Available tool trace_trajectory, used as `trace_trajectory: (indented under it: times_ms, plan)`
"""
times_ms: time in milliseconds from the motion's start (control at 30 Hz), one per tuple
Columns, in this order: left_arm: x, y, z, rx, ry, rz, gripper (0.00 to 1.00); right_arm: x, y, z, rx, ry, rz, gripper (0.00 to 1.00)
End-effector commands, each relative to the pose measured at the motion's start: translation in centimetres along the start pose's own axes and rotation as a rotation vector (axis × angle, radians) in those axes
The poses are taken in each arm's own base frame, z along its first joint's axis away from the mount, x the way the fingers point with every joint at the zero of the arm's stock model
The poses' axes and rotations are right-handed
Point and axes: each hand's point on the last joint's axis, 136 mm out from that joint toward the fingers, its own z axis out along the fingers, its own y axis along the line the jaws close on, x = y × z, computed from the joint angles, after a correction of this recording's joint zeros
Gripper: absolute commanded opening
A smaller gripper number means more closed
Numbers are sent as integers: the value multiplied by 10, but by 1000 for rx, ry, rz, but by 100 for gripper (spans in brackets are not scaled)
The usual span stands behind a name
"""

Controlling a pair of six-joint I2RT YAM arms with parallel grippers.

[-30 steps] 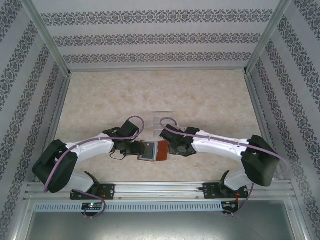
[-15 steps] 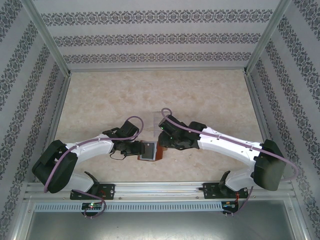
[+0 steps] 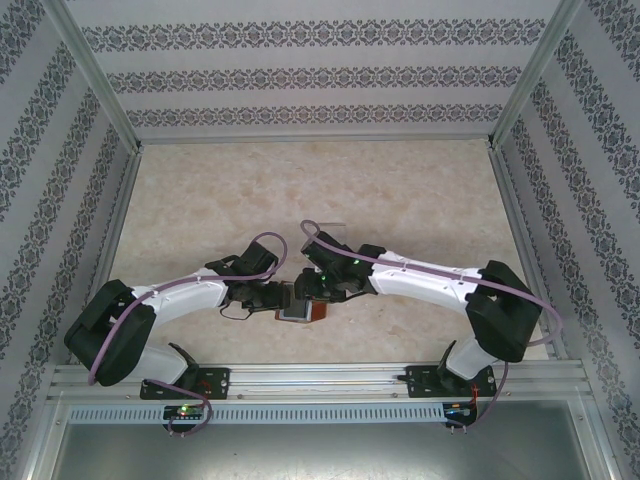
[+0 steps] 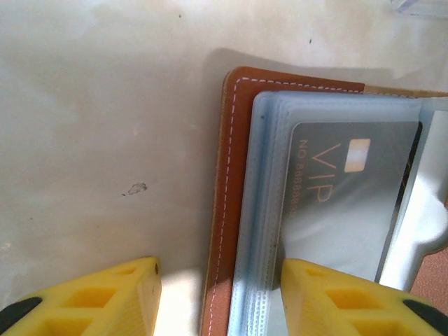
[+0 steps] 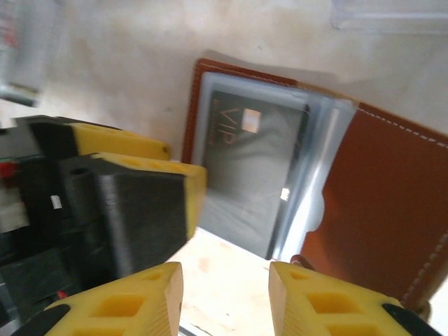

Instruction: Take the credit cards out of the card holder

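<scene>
Item: card holder (image 4: 225, 210), reddish-brown leather with pale stitching. It lies open and flat on the table (image 3: 400, 190), close to the near edge and about midway along it.

Contents: a stack of clear sleeves (image 4: 257, 210), bluish-grey, on the left flap. The top sleeve holds a dark grey VIP card (image 4: 343, 203) with gold lettering and a gold chip, fully seated in the sleeve. Whether there are cards in the lower sleeves cannot be told. In the right wrist view the right flap (image 5: 392, 203) is bare leather.

Left gripper (image 4: 220, 301): partly open, holding nothing. Its jaws straddle the holder's left edge. One yellow finger (image 4: 105, 297) is over bare table just beside the leather, and the other finger (image 4: 343, 301) is over the sleeves. From above, the gripper (image 3: 282, 297) meets the holder from the left.

Right gripper (image 5: 224, 301): partly open, nothing between the fingers. It hangs over the far part of the holder, above the sleeves. From above, the gripper (image 3: 312, 290) covers part of the holder (image 3: 318, 310).

Also present: a clear tray (image 5: 392, 14) on the table, just beyond the holder's far edge.
</scene>
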Motion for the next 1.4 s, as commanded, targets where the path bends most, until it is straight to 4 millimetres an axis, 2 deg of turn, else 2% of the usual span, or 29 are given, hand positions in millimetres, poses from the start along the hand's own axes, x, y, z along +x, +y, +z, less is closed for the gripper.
trace_trajectory:
  times_ms: [0, 267, 533, 733, 833, 967, 1100, 1367]
  plan:
    - [20, -9, 9, 67, 80, -10, 48, 3, -15, 0, 67, 17, 12, 37]
    - [25, -11, 12, 78, 104, -3, 48, 3, -63, 11, 214, 11, 38, 35]
    - [33, -21, 20, 92, 117, 3, 48, -2, -95, 31, 307, 4, 29, 30]
    - [35, -24, 25, 103, 113, -19, 47, -9, -113, 36, 389, -25, -27, 28]
    - [34, -28, 24, 111, 110, -22, 47, -9, -115, 31, 410, -27, -50, 28]
    - [30, -30, 19, 118, 88, -29, 48, -15, -113, 4, 447, -68, -71, 33]
    - [24, -31, 12, 114, 54, -22, 48, -19, -100, -24, 422, -103, -85, 38]
    - [15, -34, -2, 96, 4, 3, 47, -21, -69, -56, 312, -133, -71, 42]
